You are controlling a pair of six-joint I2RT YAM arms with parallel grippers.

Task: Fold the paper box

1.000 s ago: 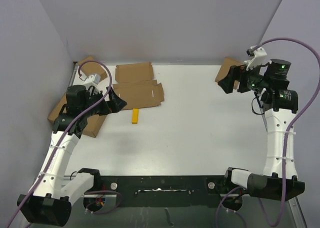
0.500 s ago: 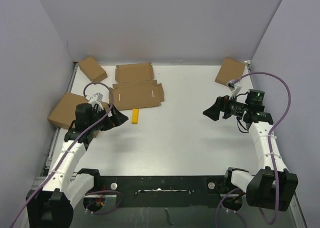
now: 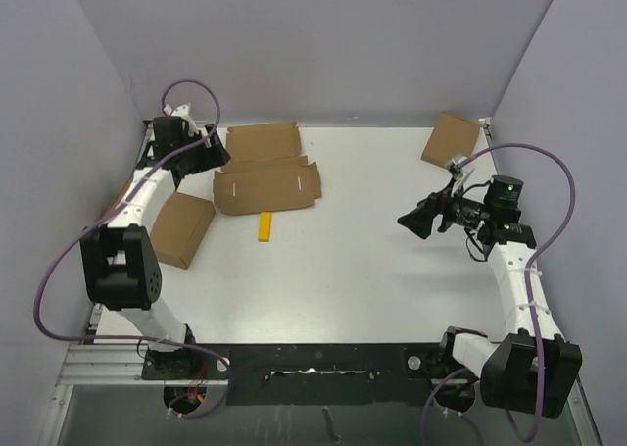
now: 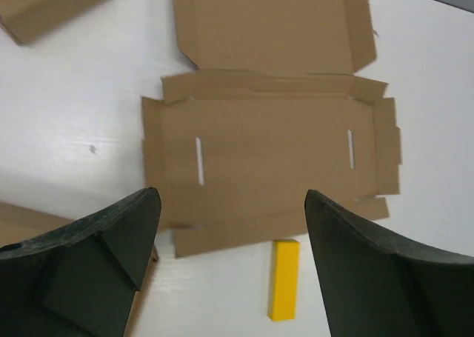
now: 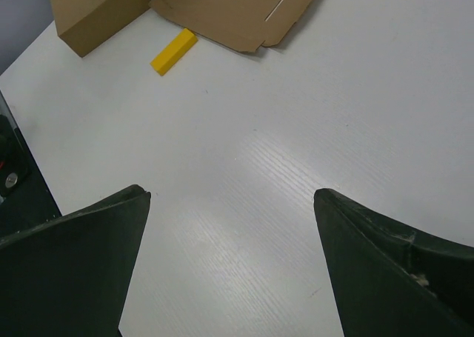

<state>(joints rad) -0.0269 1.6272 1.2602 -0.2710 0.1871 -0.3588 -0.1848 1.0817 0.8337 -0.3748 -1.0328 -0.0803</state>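
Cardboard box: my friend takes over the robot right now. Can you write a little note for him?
Left tool: open, empty, by the far-left edge of the flat brown corrugated cardboard mailer box.
Right tool: open, empty, above the white table.
Box: unfolded, far left of the table; small yellow rectangular block beside its near edge.
Done: nothing folded.
To do: raise walls, tuck flaps, close lid.

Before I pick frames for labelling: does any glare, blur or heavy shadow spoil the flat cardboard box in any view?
Top external: even, soft light with faint shadows, and the paper box is sharp. Left wrist: the box is crisp and its slots are readable, but the left gripper is a dark, featureless foreground. Right wrist: there is a mild sheen on the table, the box is cropped at the top edge, and the right gripper is equally dark.
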